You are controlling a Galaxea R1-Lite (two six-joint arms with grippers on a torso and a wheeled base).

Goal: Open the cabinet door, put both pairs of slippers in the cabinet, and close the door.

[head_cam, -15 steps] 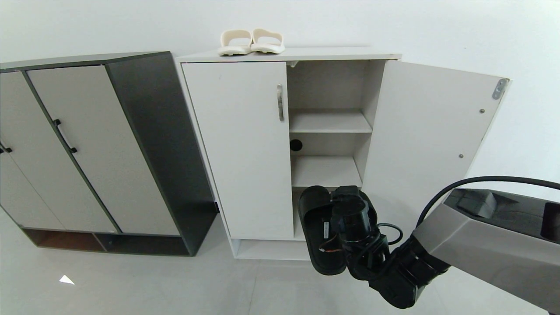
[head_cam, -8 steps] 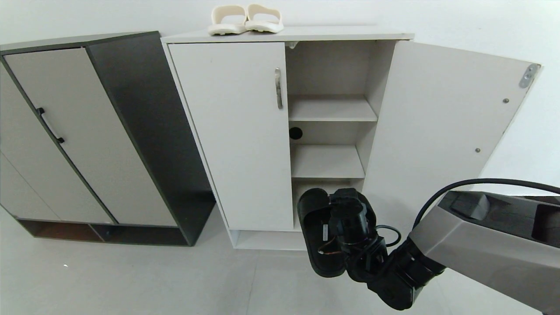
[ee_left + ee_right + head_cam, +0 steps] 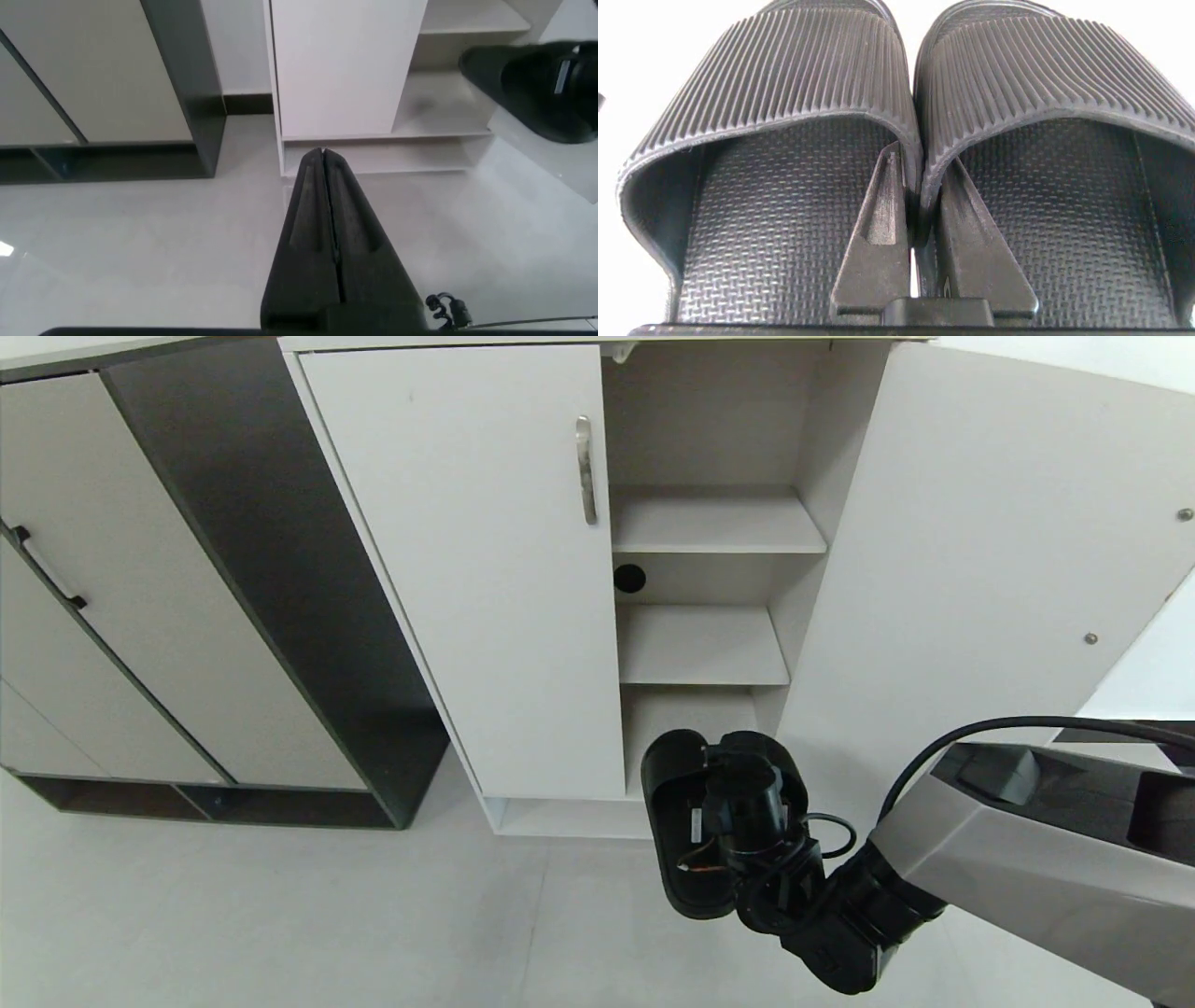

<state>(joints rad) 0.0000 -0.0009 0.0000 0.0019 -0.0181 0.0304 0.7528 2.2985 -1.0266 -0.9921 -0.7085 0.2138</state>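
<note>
right gripper (image 3: 920, 173): pinching the black slippers (image 3: 674, 803) by their touching inner edges, low before the open half of the cabinet (image 3: 467, 569); one slipper mostly hidden behind the arm (image 3: 840, 905) | left gripper (image 3: 323, 159): closed, empty, above the floor (image 3: 140, 243) | cabinet top cut off, right door (image 3: 980, 569) open

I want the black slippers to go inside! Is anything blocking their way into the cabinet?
Nothing visible does. The right door stands open, and the right gripper holds the black slippers right in front of the cabinet's lower shelves.
</note>
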